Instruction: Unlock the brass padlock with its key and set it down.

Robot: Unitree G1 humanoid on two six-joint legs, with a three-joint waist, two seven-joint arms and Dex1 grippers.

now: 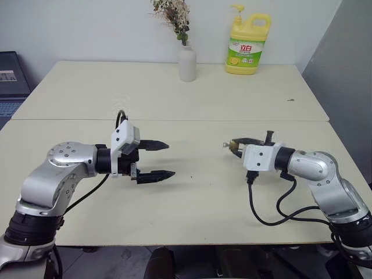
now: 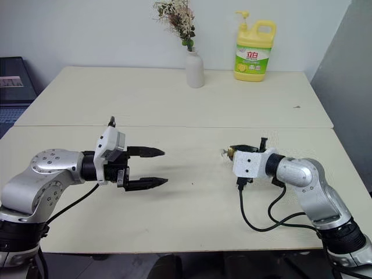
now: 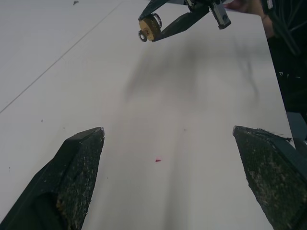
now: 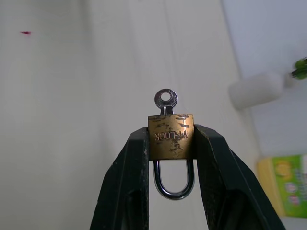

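- Small squarish brass padlock (image 4: 170, 136) pinched in right hand (image 4: 171, 143), shackle inward — silvery key (image 4: 166, 101) in its keyhole, presented outward.
- Left hand (image 1: 156, 160) spread wide, empty, facing it — apparently poised for the key.

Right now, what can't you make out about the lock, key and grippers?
- Key: right wrist view shows its round head; the blade sits inside the brass padlock.
- Shackle latched or released: cannot tell; the right gripper fingers flank it.
- Head views: padlock too small for detail.
- Left gripper: open, empty.
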